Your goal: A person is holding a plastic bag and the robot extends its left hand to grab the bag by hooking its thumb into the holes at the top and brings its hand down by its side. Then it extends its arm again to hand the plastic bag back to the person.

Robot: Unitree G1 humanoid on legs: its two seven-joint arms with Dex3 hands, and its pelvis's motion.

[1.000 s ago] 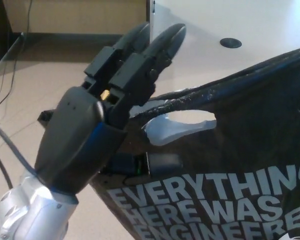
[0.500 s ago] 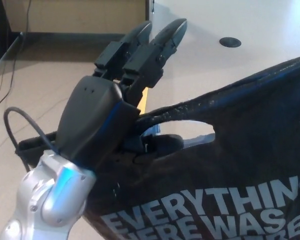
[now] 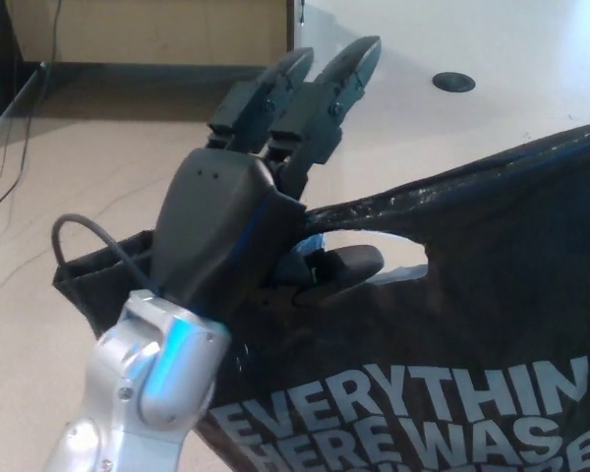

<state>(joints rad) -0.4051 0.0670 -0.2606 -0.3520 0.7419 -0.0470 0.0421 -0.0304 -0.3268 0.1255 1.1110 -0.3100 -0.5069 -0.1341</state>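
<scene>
Poking the left hand (image 3: pixel 241 221) thumb rightward into the black bag's (image 3: pixel 452 334) long handle slot, looks like; two fingers (image 3: pixel 320 93) straight up, apart, gripping nothing. Bag stretched right of the palm.

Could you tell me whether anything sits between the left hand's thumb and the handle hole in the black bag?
Nothing visible does: the left hand is against the black bag, its thumb reaching into the handle hole.
</scene>
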